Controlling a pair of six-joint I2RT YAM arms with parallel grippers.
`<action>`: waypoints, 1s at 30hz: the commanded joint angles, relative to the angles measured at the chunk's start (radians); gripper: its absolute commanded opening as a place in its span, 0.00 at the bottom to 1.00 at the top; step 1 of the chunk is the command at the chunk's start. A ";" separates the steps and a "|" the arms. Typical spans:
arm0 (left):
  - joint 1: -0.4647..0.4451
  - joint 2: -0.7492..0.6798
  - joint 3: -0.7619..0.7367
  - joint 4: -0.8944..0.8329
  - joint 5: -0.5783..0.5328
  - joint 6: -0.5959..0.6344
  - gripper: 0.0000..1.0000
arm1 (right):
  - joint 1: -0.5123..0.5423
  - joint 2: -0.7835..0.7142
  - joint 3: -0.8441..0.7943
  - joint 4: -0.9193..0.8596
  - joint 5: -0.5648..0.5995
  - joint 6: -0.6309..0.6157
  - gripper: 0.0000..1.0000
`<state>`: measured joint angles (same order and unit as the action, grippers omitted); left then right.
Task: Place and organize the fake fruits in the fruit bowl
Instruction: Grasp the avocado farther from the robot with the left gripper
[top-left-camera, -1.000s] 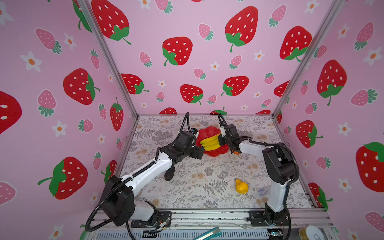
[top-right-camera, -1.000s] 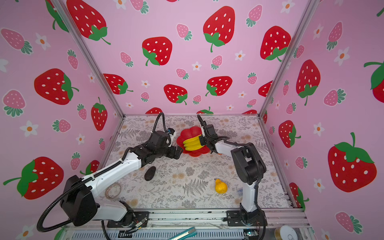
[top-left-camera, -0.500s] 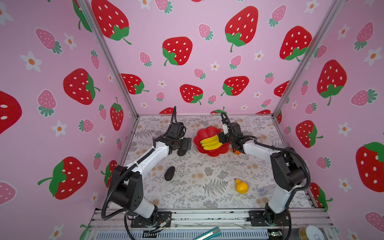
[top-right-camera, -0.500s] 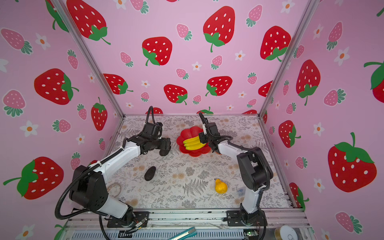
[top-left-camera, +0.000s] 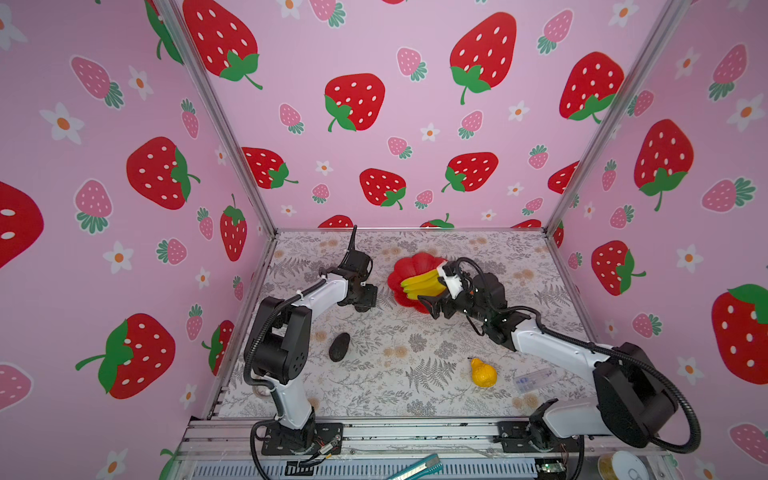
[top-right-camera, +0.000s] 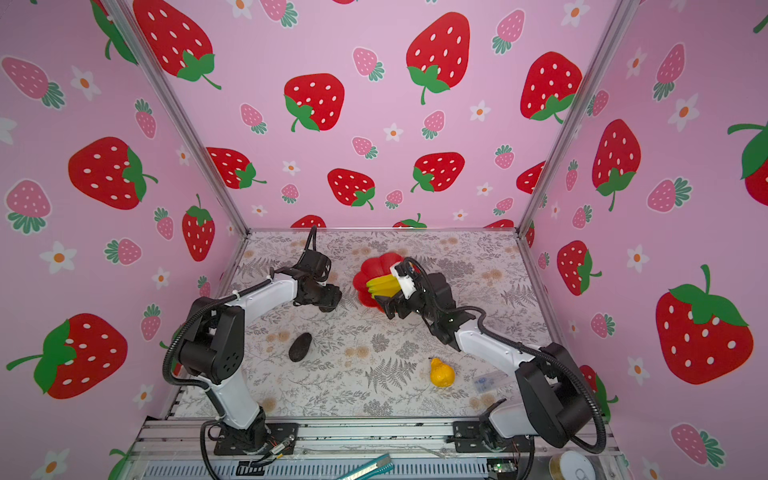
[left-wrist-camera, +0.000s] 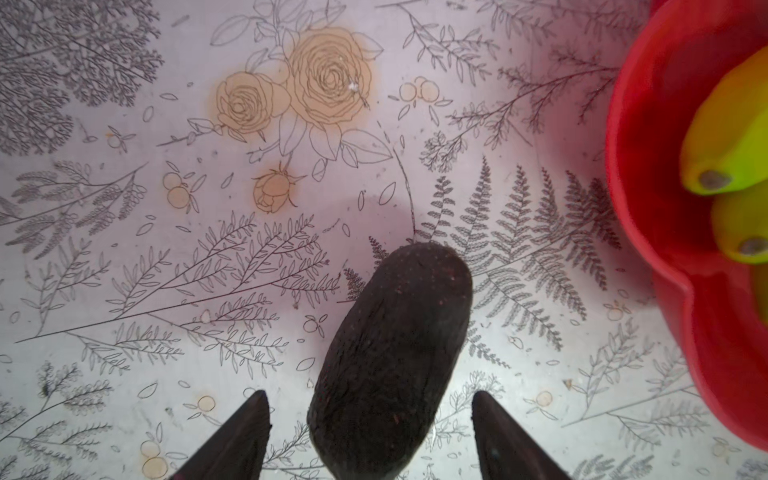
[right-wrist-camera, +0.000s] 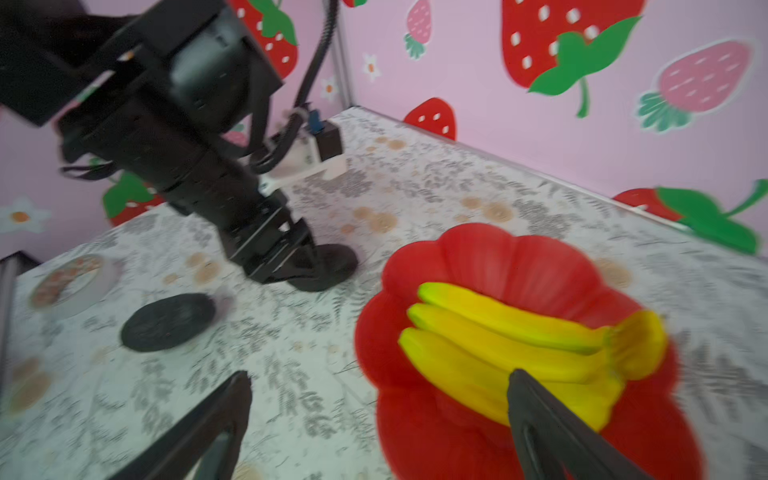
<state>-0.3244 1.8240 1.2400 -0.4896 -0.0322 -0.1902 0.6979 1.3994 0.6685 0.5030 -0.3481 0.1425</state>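
Left wrist view: left gripper (left-wrist-camera: 369, 394), jaws apart astride avocado (left-wrist-camera: 395, 345) left of bowl (left-wrist-camera: 623, 174); should close gently, centred; right gripper (right-wrist-camera: 380, 374) spread, empty.

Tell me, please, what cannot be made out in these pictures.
Centre of the fruit bowl: covered by the banana bunch in both top views.
Avocado at the left gripper: partly hidden under it in both top views, cut off by the left wrist picture's edge.
Round flat object: motion-blurred in the right wrist view.
Clear packet: print too small in both top views.
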 joint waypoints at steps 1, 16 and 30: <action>0.004 0.032 0.044 -0.007 0.013 0.019 0.78 | 0.014 0.013 -0.089 0.238 -0.155 0.043 0.99; -0.004 0.033 0.072 -0.032 0.074 0.051 0.49 | 0.012 0.056 -0.180 0.347 0.047 0.022 0.99; -0.133 0.224 0.560 -0.159 0.238 0.227 0.49 | -0.154 -0.046 -0.297 0.427 0.122 0.195 0.99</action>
<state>-0.4400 1.9438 1.6947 -0.5755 0.1562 -0.0479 0.5488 1.3712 0.3790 0.8799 -0.2359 0.2966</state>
